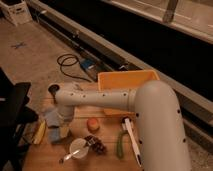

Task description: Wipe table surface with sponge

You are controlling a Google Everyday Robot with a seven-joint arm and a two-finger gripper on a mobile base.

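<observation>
The table (pixel 107 162) is a light wooden surface at the bottom of the camera view. A blue-grey sponge (pixel 50 117) lies near its left edge, with a second blue-grey piece (pixel 61 133) just in front of it. My gripper (pixel 58 121) hangs down from the wrist (pixel 59 95) at the end of the white arm (pixel 105 99). It sits right at the sponge, over the left part of the table. The arm's body hides the table's right side.
An orange bin (pixel 127 80) stands at the back of the table. A yellow object (pixel 40 132) lies at the left edge. An orange fruit (pixel 92 124), a white bowl with a spoon (pixel 78 148), dark grapes (pixel 96 145), a green vegetable (pixel 120 145) and a white utensil (pixel 131 137) lie in the middle. A black chair (pixel 12 107) stands to the left.
</observation>
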